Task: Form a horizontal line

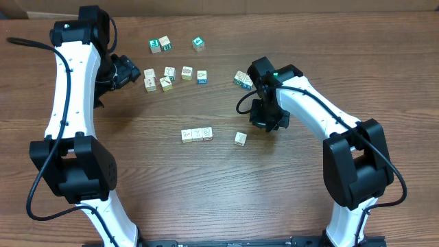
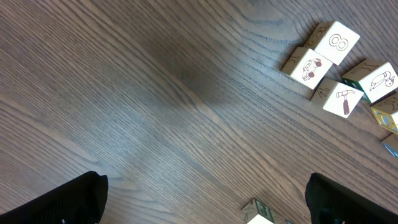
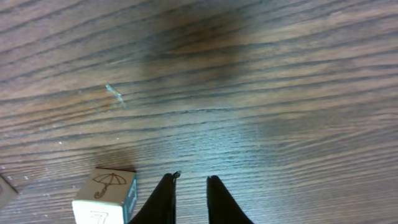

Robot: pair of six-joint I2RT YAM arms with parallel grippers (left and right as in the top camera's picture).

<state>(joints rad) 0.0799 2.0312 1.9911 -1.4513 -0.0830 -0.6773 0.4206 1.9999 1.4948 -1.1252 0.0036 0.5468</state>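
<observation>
**Three cubes in a row, one loose beside it**

We count three small pale cubes in the row (image 1: 197, 134). They touch side to side and lie level across the table (image 1: 309, 41), a little below its middle. A single loose cube (image 1: 240, 138) sits near the row's right end, apart from it. Farther up we count a group of six cubes (image 1: 169, 77), and above them a trio of cubes (image 1: 164, 44), two with green faces. At least one more lies half hidden by the right arm.

The left arm reaches up the left side. The left gripper (image 2: 208, 199) is spread wide over bare wood, with nothing between its tips. The right arm bends inward, its wrist above and right of the loose cube. The right gripper (image 3: 193, 180) points down, its dark fingers drawn almost together on nothing.

The cubes are light wood with fine line prints. An umbrella cube (image 3: 106, 196) lies just left of the right fingers. The tabletop is dark brown with strong grain.
</observation>
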